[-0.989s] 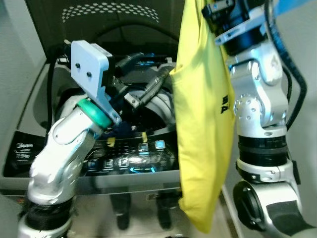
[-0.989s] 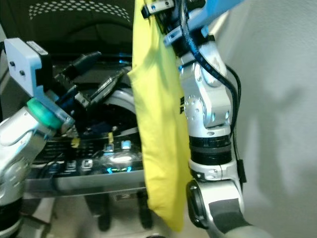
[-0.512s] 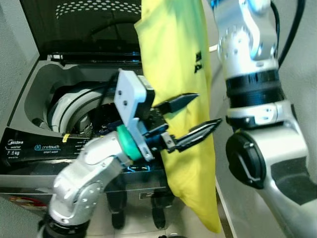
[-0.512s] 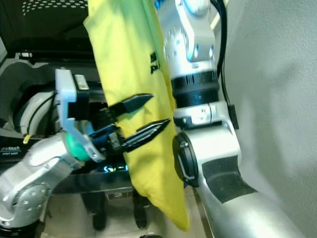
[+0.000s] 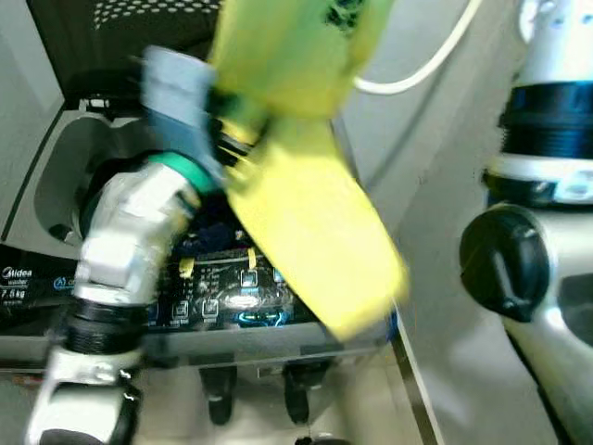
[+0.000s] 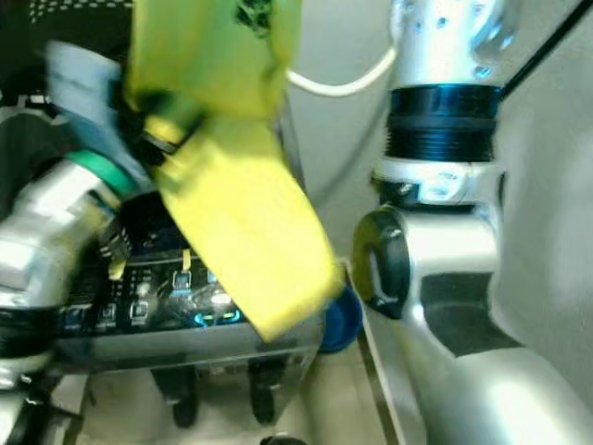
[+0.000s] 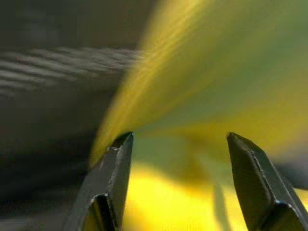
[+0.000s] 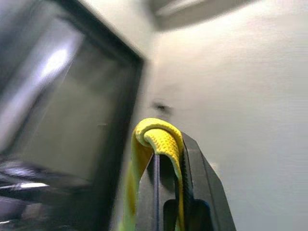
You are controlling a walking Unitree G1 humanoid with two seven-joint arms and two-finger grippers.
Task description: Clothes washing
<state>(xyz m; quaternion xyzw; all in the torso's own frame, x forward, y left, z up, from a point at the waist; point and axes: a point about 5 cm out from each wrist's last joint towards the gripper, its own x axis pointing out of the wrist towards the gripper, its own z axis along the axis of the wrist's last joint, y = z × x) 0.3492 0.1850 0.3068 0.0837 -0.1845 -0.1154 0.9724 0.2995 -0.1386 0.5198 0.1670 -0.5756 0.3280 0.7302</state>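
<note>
A yellow garment (image 5: 306, 213) hangs over the open top-loading washing machine (image 5: 42, 181), its lower half swung out above the control panel (image 5: 232, 298). My right gripper (image 8: 168, 159) is shut on a folded edge of the yellow garment (image 8: 156, 137), high up. My left gripper (image 7: 179, 138) is open, its fingers (image 7: 113, 178) wide apart with the yellow cloth (image 7: 202, 86) close in front of them. In the left eye view the left arm (image 5: 130, 241) reaches up from the left, and its fingers are hidden behind the cloth. The picture is blurred.
The machine's dark lid (image 5: 120, 37) stands raised at the back. A white cable (image 5: 417, 79) runs along the grey wall (image 5: 435, 176) right of the machine. My right arm (image 5: 547, 185) stands close on the right. A blue round object (image 6: 341, 320) sits at the machine's front right corner.
The left gripper has swung against the garment. The cloth's lower part has swung out over the control panel. The view itself has shifted and blurred.
</note>
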